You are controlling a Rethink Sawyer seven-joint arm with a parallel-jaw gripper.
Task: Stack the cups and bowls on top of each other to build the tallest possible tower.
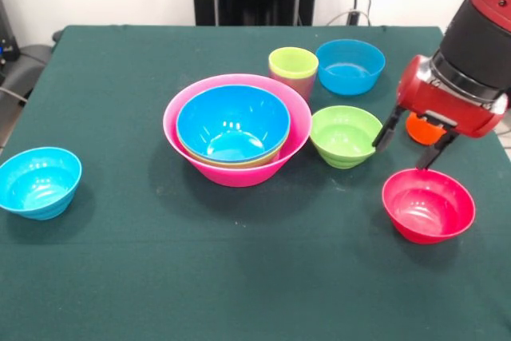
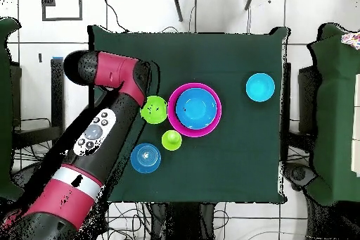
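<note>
Green table; open gripper above red bowl; no legible writing.

My arm is glossy red with black joint sections, a grey button panel and a white band; its red wrist housing carries thin black fingers.

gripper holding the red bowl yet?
No: the gripper hangs open above the red bowl, which sits on the table, fingers clear of its rim.
</note>
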